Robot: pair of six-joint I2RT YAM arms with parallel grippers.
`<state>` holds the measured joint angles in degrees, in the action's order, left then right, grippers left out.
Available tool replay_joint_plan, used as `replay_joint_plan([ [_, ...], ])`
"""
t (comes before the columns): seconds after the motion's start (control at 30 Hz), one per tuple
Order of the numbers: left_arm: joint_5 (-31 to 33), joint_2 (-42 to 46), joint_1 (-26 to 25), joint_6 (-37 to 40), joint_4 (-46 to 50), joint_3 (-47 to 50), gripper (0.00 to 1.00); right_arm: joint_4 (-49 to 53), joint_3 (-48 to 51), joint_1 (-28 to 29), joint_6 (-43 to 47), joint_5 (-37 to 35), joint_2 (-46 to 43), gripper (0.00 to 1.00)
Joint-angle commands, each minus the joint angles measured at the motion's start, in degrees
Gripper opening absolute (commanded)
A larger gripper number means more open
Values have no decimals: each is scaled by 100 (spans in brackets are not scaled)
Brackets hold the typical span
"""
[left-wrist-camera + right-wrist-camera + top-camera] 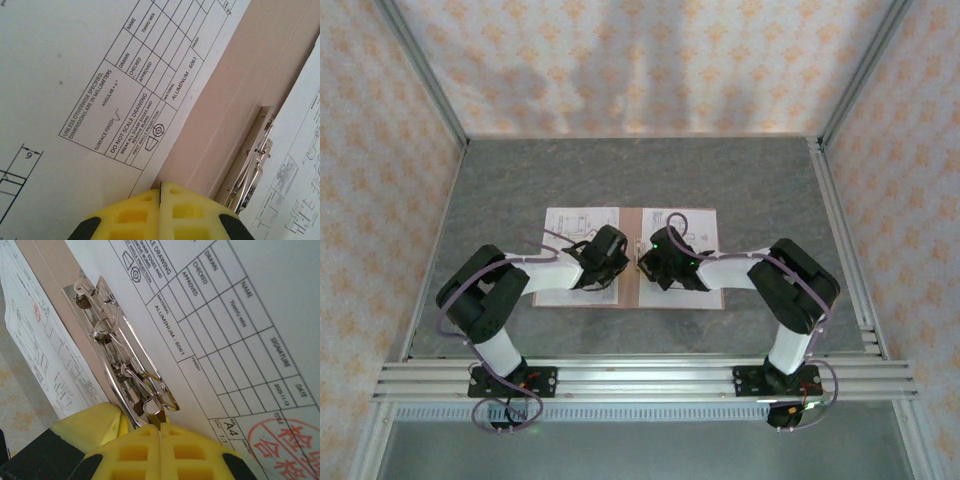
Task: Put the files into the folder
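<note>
My jaws were closed, holding nothing: left gripper over the spine of the open folder, right gripper at its metal clip. The files lay at nine and three o'clock; a slip could skew them.

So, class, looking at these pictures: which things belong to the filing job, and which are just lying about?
Belong: paper sheets, folder, its metal clip, left end effector, right end effector, both shut.
Just there: table, metal rails, patterned walls.

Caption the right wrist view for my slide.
Shut right claw at the folder's metal clip, printed sheets lying on either side.
</note>
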<state>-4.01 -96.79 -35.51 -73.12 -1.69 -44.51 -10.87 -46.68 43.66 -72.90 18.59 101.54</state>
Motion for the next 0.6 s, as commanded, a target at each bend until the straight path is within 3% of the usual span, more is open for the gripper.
replay_joint_plan([
  [0.0,298,-188,101,-9,637,204,0,1763,365,-191,187,-738,592,0],
  [0.4,261,-226,105,9,624,171,0,1730,264,-183,316,-655,853,0],
  [0.57,199,-339,45,-12,506,180,0,2274,-228,47,492,-813,743,0],
])
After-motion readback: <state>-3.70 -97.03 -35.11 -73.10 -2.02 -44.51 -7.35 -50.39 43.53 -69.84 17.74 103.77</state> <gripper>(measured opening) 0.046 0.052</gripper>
